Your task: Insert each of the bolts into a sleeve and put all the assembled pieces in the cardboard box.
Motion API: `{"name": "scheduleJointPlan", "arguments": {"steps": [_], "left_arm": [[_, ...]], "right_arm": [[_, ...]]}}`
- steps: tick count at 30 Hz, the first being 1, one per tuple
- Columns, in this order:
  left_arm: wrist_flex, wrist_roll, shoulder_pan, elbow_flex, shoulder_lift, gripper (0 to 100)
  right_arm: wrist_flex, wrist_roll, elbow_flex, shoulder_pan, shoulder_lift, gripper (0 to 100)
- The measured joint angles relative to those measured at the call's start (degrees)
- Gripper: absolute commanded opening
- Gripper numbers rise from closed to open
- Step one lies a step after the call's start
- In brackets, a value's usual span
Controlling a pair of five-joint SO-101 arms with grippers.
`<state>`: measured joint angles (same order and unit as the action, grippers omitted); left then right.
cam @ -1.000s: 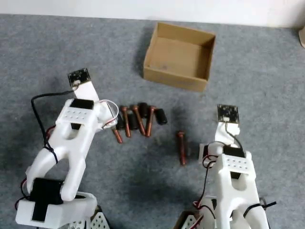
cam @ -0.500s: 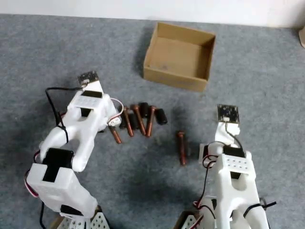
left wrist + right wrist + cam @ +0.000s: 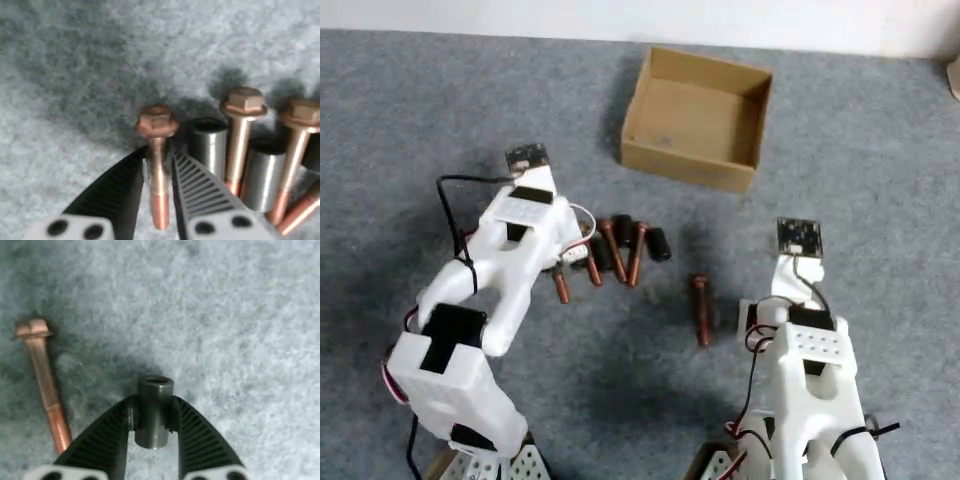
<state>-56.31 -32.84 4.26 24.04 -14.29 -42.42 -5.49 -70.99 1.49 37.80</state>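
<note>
**Q:** What is on the left?

**A:** The left gripper (image 3: pixel 160 153) sits low over the grey tabletop (image 3: pixel 880 180). Its jaws are drawn in almost fully and press both sides of the shank of a copper bolt (image 3: pixel 158 172). The bolt's hex head sticks out past the tips.

**Q:** And just beside it?

**A:** Toward the middle lies a pile of bolts and sleeves (image 3: pixel 620 248), with copper bolts and dark metal sleeves side by side, some touching. The nearest sleeve is right next to the gripped bolt.

**Q:** Where is the box?

**A:** The cardboard box (image 3: pixel 685 165) stands open at the back of the tabletop, beyond the pile and apart from it.

**Q:** And on the right?

**A:** A lone bolt (image 3: pixel 701 310) lies flat between the two arms. Near it is the right gripper (image 3: pixel 153 407), whose jaws are almost fully closed and clamp a dark sleeve (image 3: pixel 152 415) from both sides. The sleeve's hollow end can be seen from the wrist, and it does not touch the lone bolt.
</note>
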Motion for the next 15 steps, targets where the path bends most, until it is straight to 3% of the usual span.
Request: {"name": "scheduleJointPlan", "arguments": {"steps": [9, 15], "left_arm": [[-3.0, 4.8, 2.5, -0.2, 3.6, 0], [-9.9, 8.0, 3.3, 0.0, 22.7, 0]], "right_arm": [[0.3, 0.0, 0.0, 0.0, 0.0, 0.5], [0.3, 0.0, -0.1, 0.0, 6.3, 0.5]]}}
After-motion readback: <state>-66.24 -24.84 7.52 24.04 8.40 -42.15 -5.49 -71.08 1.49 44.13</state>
